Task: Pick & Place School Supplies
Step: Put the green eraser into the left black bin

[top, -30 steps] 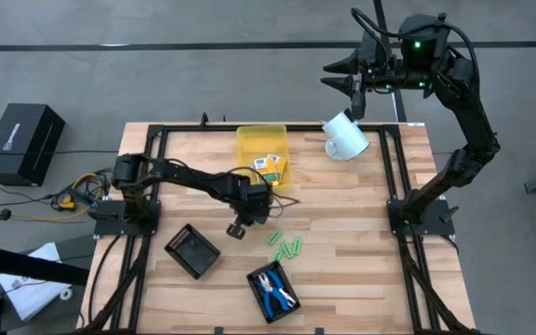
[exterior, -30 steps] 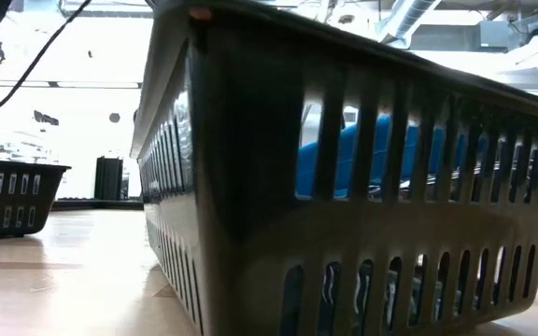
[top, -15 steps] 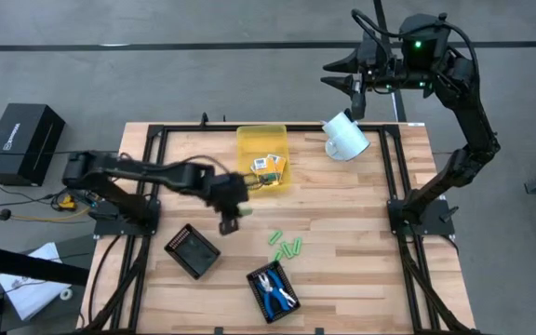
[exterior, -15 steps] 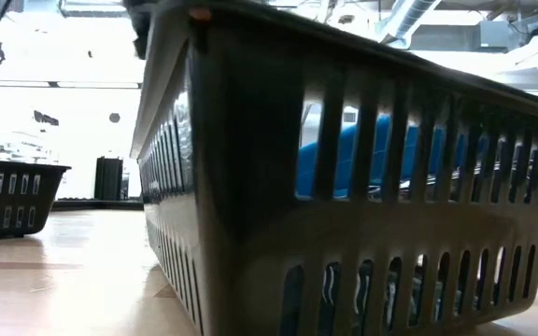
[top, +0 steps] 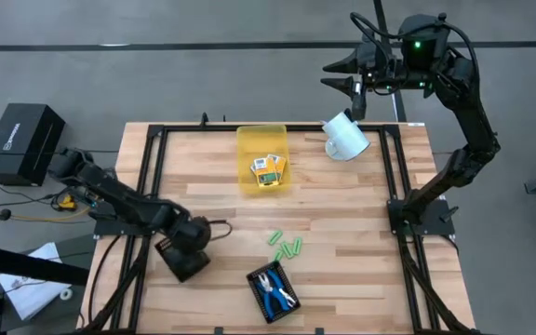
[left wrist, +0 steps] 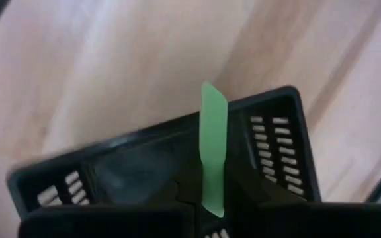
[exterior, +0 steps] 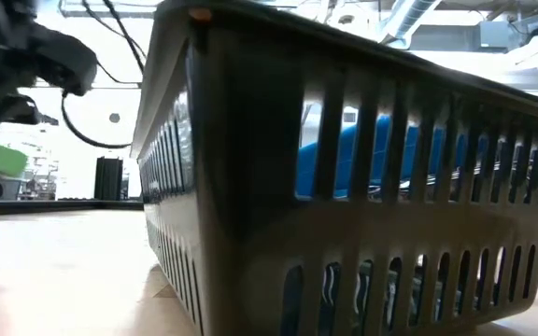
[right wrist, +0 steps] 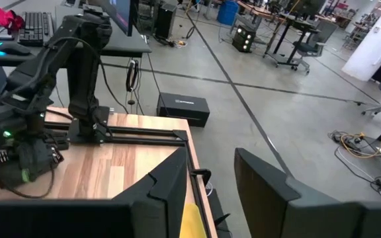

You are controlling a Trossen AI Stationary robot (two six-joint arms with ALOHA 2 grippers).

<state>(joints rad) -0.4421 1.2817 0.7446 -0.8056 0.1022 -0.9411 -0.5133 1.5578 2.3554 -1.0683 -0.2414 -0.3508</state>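
- Left gripper (left wrist: pixel 211 205) pinches a green stick (left wrist: pixel 213 145) over the empty black tray (left wrist: pixel 276 142), at table's seven o'clock.
- Right gripper (top: pixel 347 82) waits raised at one o'clock, jaws apart, empty.

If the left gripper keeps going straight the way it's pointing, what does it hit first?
Probably the empty black tray: the left gripper, shut on a green stick, points down into it. How far above it sits is unclear.
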